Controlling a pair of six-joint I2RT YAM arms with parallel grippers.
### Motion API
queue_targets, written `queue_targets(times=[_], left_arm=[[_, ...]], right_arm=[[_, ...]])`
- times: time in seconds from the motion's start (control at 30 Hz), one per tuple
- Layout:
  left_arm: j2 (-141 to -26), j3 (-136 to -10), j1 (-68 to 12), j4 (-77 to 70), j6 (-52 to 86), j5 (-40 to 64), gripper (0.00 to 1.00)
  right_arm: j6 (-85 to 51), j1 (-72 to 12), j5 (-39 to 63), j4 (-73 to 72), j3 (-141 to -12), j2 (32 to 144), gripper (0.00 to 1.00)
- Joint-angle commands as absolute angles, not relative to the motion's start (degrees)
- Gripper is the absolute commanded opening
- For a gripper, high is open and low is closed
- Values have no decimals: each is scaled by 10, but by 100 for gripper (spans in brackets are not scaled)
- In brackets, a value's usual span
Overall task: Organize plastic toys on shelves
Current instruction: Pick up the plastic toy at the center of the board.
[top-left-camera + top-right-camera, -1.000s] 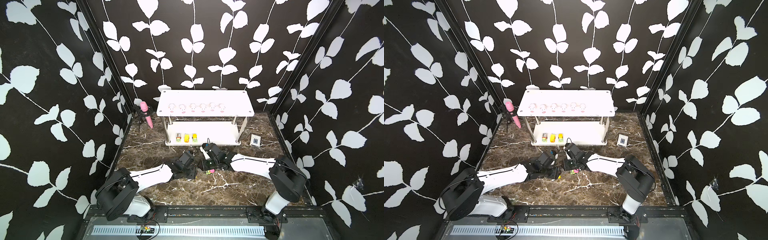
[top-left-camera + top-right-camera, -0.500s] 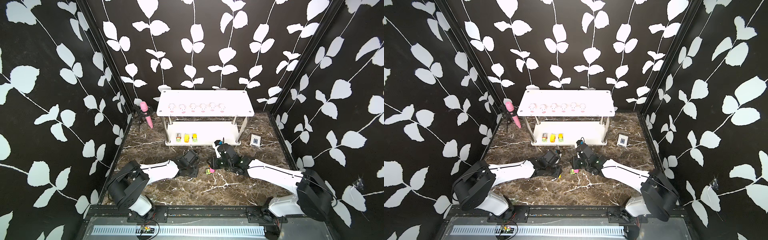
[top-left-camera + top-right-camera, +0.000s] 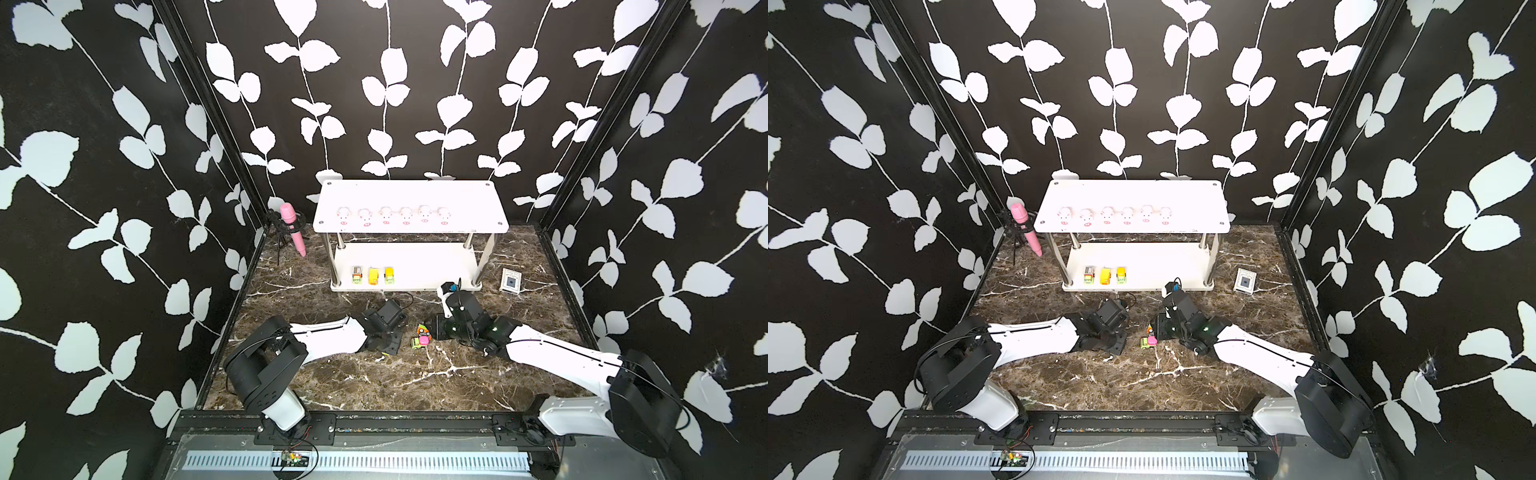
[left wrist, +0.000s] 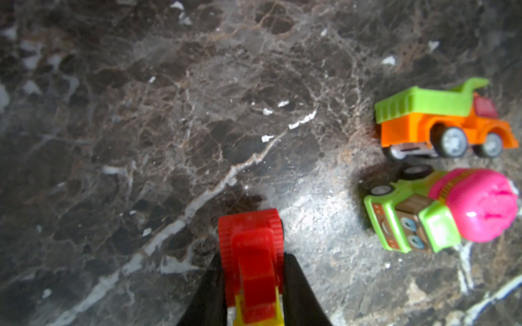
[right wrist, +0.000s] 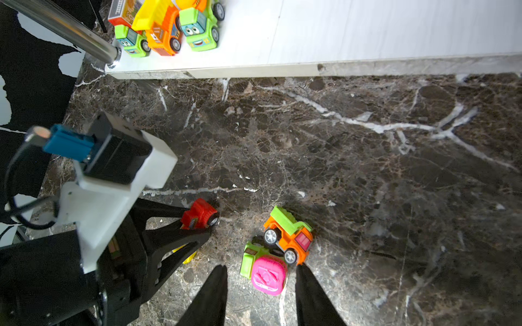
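- Six pigs (image 3: 386, 216) are standing in one row on the top board (image 3: 415, 195) of the shelves (image 3: 469, 224); two white boards and four metal posts (image 3: 484, 262) are making up that rack.
- Six toy trucks are showing in all; a row of trucks (image 3: 373, 276), three of them, is sitting at the left end of the lower board (image 3: 436, 266); two are lying on the floor (image 3: 374, 374); one is in a pincer.
- One pink microphone (image 3: 293, 228) is sitting tilted in a black stand by the left wall; one card box (image 3: 510, 281) is lying on the floor right of the shelves.
- The right part of the lower board is lying bare beside the row of trucks; a bare strip of floor is running between that board's front edge and the two pincers; black leaf-patterned walls are closing in the left, right and far sides.
- The left pincer (image 4: 251, 256) is gripping the red and yellow truck (image 4: 250, 234), one finger pressing on each side, close to the floor.
- The right pincer (image 5: 261, 268) is standing open; its fingers (image 5: 214, 296) are hanging well above the floor, clear of the mixer truck (image 5: 268, 275); the orange truck (image 5: 288, 237) is lying just beside the mixer truck.
- Both loose trucks are lying between the two pincers, well in front of the shelves.
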State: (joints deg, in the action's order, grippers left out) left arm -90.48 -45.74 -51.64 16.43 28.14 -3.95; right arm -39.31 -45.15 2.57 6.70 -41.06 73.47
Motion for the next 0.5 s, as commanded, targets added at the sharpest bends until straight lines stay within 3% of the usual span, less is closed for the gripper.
queue_targets(times=[0.0, 0.23, 0.47], left_arm=[[-886, -469, -525, 194, 274, -39, 20], [-834, -522, -525, 218, 260, -43, 20], [-880, -627, -525, 238, 255, -76, 19]], right_arm=[[-394, -446, 16, 60, -394, 718, 42], [-397, -446, -1, 37, -362, 686, 42], [-397, -446, -23, 29, -332, 643, 42]])
